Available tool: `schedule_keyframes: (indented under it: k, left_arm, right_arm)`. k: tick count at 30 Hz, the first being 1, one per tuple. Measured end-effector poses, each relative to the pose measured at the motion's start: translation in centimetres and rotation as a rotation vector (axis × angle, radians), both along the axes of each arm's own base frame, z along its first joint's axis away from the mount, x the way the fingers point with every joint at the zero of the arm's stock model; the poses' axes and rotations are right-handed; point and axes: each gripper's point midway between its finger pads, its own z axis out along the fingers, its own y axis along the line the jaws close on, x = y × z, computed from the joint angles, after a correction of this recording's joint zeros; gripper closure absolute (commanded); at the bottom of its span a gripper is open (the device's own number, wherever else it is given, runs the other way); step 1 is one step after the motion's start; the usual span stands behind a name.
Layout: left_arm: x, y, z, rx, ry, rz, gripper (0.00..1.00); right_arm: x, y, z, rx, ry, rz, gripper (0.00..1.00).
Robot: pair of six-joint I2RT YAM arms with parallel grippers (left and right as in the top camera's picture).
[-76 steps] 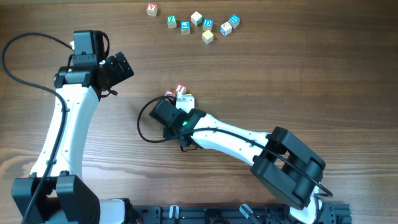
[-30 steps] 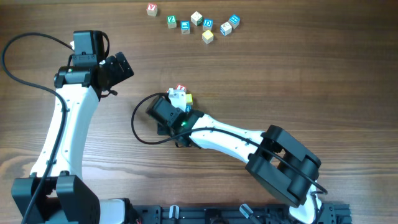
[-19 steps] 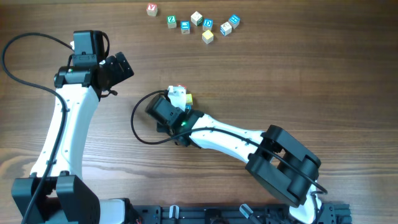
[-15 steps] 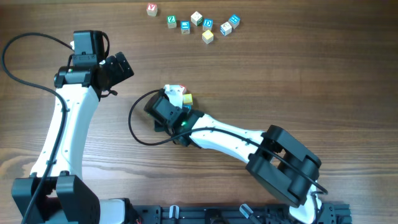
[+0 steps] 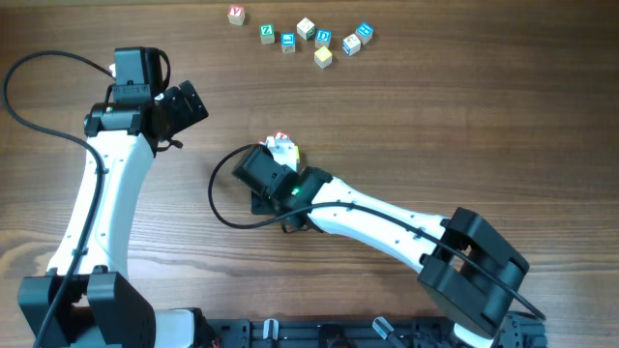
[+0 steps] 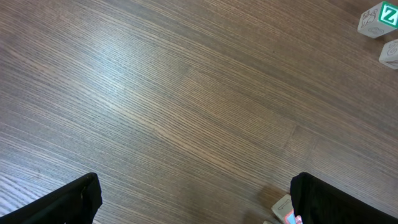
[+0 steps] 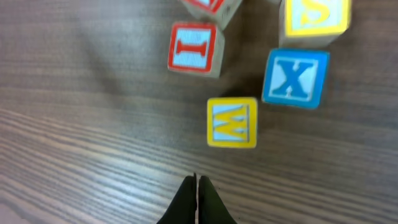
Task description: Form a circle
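Brown wood-grain table fills every view. The circle, a tight cluster of letter cubes, sits mid-table just ahead of the right gripper, whose fingers are pressed together and hold nothing. The left gripper hangs with its fingers wide apart. Loose letter cubes lie near the far edge.

Overhead looks straight down on the surface; the right wrist view sits close, sharing the circle just ahead of its end effector.
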Motion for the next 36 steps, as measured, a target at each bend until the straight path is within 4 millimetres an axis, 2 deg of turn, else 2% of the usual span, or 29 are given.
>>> schedule_keyframes:
  k: [4, 7, 28, 36]
  left_arm:
    - [0.0, 0.0, 0.0, 0.000, 0.000, 0.000, 0.00]
    - [0.0, 0.0, 0.0, 0.000, 0.000, 0.000, 0.00]
    - [0.0, 0.0, 0.0, 0.000, 0.000, 0.000, 0.00]
    - [0.0, 0.0, 0.0, 0.000, 0.000, 0.000, 0.00]
  right_arm:
    - [-0.9, 0.2, -2.2, -0.017, 0.063, 0.011, 0.96]
    - [-1.1, 0.2, -3.0, -0.027, 0.084, 0.008, 0.96]
    - [-1.6, -0.4, -3.5, -0.031, 0.129, -0.060, 0.96]
    - [-1.7, -0.5, -4.8, -0.052, 0.144, -0.065, 0.96]
